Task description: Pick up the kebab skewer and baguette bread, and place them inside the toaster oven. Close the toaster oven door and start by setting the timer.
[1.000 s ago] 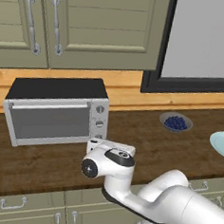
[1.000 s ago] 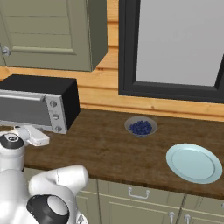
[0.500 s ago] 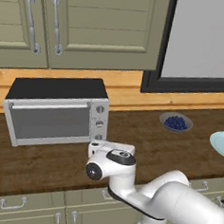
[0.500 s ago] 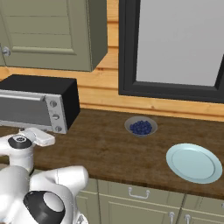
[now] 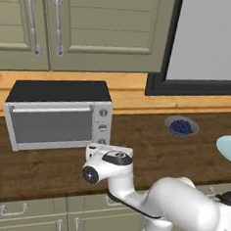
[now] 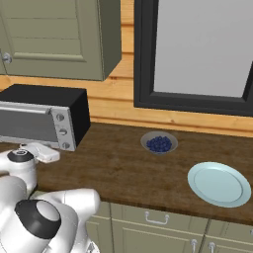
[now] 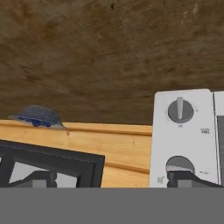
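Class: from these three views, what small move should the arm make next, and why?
Probably ease the open tool forward toward the round grey knob on the boxy silver-grey toaster oven. Its glass door is already closed, and the hand view faces the knob column close up. Which knob is the timer, I cannot tell.

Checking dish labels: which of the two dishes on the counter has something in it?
The small grey bowl nearer the toaster oven holds blueberries; the pale blue plate is bare.
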Motion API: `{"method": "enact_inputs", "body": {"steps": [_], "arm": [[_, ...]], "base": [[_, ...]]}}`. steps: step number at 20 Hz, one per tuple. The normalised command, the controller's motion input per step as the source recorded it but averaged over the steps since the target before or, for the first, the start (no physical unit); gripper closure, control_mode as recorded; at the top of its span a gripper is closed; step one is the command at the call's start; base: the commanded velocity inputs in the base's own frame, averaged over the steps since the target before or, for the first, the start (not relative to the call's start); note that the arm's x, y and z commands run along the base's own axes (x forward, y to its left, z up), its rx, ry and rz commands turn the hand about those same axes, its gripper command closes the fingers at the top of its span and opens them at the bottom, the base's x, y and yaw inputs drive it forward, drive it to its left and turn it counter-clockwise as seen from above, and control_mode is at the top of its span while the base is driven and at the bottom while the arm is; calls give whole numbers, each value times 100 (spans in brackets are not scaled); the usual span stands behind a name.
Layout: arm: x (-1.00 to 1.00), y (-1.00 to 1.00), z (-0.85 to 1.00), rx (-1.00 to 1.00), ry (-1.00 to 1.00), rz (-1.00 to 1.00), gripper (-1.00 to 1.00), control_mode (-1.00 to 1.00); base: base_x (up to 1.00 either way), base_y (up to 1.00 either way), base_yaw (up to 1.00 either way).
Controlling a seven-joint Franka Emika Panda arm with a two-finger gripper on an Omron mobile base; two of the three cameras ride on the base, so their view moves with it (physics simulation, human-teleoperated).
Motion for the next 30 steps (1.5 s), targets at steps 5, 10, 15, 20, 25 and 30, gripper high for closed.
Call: {"method": "enact_inputs", "body": {"steps": [5,10,15,20,25,30], "arm": [[8,0,-17,-3,0,1,-100,-100],[13,0,-7,0,0,8,-100,-100],[24,-2,0,0,0,14,-100,-100],[25,-13,-7,0,0,15,-100,-100],[1,0,-21,0,0,9,-100,-100],[3,0,-18,0,0,4,-100,-100]], "base": [[0,0,0],[0,0,0],[0,0,0],[0,0,0],[0,0,0],[0,0,0]]}}
